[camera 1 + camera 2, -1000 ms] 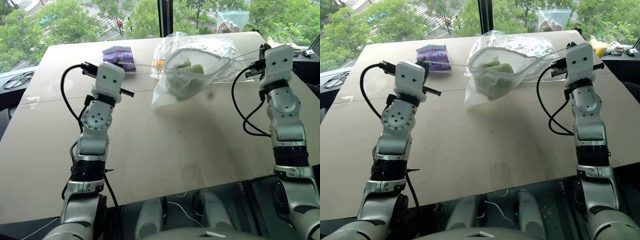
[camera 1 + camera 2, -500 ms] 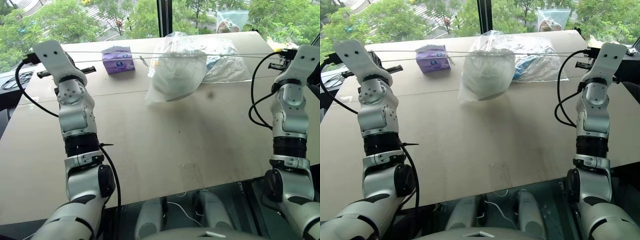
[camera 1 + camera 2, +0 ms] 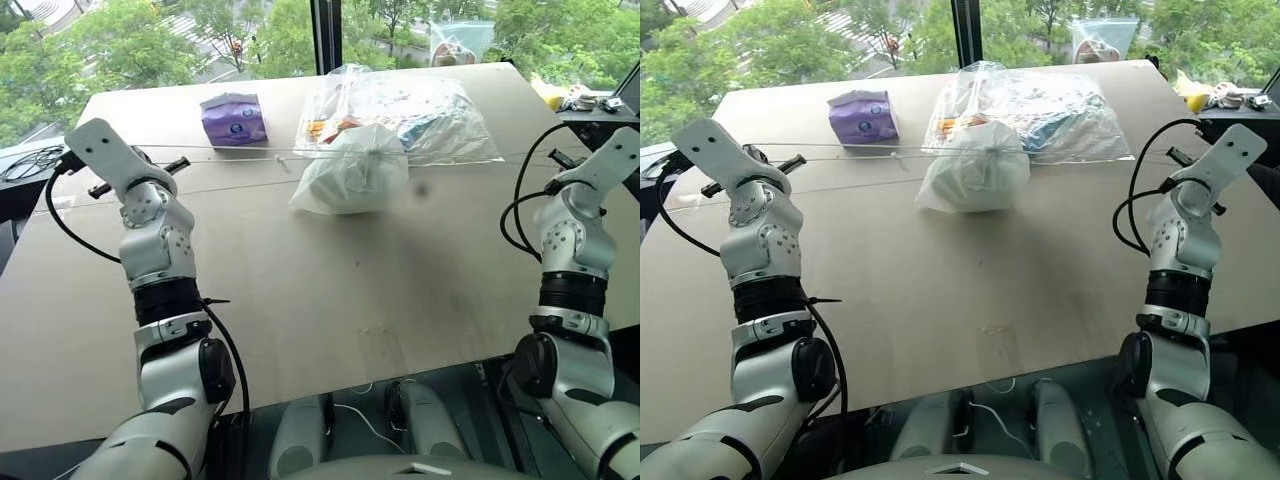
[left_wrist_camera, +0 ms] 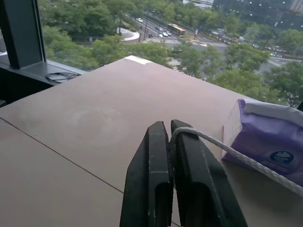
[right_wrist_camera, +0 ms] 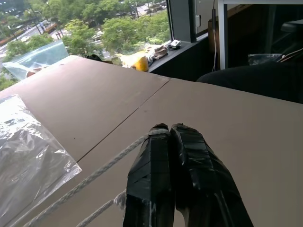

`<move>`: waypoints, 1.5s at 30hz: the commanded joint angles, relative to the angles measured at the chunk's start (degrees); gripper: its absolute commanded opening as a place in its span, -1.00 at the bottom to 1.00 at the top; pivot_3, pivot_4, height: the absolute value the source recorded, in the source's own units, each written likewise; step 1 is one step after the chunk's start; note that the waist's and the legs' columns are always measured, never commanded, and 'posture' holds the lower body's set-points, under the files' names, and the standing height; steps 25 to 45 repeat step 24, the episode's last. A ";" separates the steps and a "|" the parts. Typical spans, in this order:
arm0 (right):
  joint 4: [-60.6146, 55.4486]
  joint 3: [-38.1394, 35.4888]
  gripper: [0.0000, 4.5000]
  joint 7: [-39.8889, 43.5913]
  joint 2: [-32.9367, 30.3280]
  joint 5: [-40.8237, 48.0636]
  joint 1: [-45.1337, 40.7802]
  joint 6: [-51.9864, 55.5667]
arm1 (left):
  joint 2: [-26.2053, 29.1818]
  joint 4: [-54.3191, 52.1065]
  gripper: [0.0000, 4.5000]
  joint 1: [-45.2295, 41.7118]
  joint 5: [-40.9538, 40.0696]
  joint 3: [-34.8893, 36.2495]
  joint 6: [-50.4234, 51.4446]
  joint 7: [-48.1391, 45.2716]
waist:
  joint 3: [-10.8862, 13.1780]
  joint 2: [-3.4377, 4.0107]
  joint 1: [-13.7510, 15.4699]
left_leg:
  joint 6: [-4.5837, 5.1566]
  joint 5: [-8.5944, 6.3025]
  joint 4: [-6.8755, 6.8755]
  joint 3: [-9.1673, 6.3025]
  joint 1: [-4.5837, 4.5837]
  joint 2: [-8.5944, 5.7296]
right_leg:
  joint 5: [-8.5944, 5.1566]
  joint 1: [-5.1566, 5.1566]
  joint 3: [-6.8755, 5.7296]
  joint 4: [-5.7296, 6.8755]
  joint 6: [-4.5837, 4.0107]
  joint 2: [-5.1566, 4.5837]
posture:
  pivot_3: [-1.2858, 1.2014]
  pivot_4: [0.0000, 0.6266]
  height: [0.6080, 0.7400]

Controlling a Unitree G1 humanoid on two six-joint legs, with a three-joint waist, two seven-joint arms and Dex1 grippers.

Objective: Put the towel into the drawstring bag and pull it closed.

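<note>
The white drawstring bag (image 3: 350,180) lies on the table at centre back, bunched into a rounded bundle with its mouth cinched together. The towel is hidden inside it. Thin white cords (image 3: 220,158) run taut from the bag's top out to both sides. My left gripper (image 4: 169,127) is far out to the left, shut on the end of one cord (image 4: 236,153). Far out to the right, my right gripper (image 5: 169,128) is shut on the cords (image 5: 94,175) there. Both hands hover well above the table.
A purple tissue packet (image 3: 233,117) sits at the back left, close behind the left cord. A clear plastic bag of colourful items (image 3: 420,100) lies right behind the drawstring bag. Small clutter (image 3: 575,98) rests on the ledge at far right.
Both hands swung outward and down, drawing the cords taut. The bag's mouth went from wide open with green towel showing to cinched shut, and the bag came down onto the table.
</note>
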 commanded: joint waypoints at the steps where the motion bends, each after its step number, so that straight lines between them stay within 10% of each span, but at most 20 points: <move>1: -5.56 4.66 -1.00 20.30 -6.06 4.86 -0.21 2.01 | 1.53 -4.65 -0.98 -0.07 -4.57 -7.61 1.96 -19.17 | 0.01 0.01 0.20 | 0.00 0.00 0.03 -0.02 -0.05 0.00 | 0.00 0.00 -0.03 -0.01 0.00 -0.01 | 0.03 -0.52 1.00; 5: -15.69 19.19 -0.69 47.81 -14.80 6.05 8.11 4.22 | 4.56 -12.62 -1.00 4.73 -6.53 -17.70 7.19 -36.27 | -0.02 0.00 -0.15 | 0.04 -0.03 -0.02 -0.02 -0.01 0.00 | 0.00 0.08 0.03 -0.19 0.00 0.00 | 0.03 -0.52 1.00; 10: -22.04 26.64 0.20 69.14 -27.96 5.20 22.38 3.28 | 15.21 -19.99 -0.20 15.18 -8.45 -23.23 13.68 -52.89 | -0.03 -0.01 -0.37 | 0.04 -0.06 -0.38 -0.22 0.07 0.09 | -0.02 0.07 0.09 -0.50 -0.02 0.22 | 0.03 -0.52 1.00; 13: -17.96 24.75 0.25 77.24 -32.73 3.70 28.12 -4.95 | 23.76 -23.68 0.38 24.53 -11.20 -21.10 15.77 -62.72 | 0.01 0.04 -0.45 | 0.04 -0.05 -0.65 0.02 0.04 0.07 | -0.02 -0.28 0.29 -0.55 -0.03 0.24 | 0.03 -0.52 1.00; 24: -10.83 19.34 0.25 84.18 -28.75 6.44 31.20 -14.70 | 25.61 -28.90 0.38 40.02 -9.96 -16.84 11.60 -64.93 | 0.01 0.03 0.49 | -0.22 -0.19 -0.50 -0.05 0.04 0.10 | -0.15 -0.22 0.15 -0.59 -0.25 -0.10 | 0.03 -0.52 1.00; 45: -10.83 19.34 0.25 84.18 -28.75 6.44 31.20 -14.70 | 25.61 -28.90 0.38 40.02 -9.96 -16.84 11.60 -64.93 | 0.01 0.03 0.49 | -0.22 -0.19 -0.50 -0.05 0.04 0.10 | -0.15 -0.22 0.15 -0.59 -0.25 -0.10 | 0.03 -0.52 1.00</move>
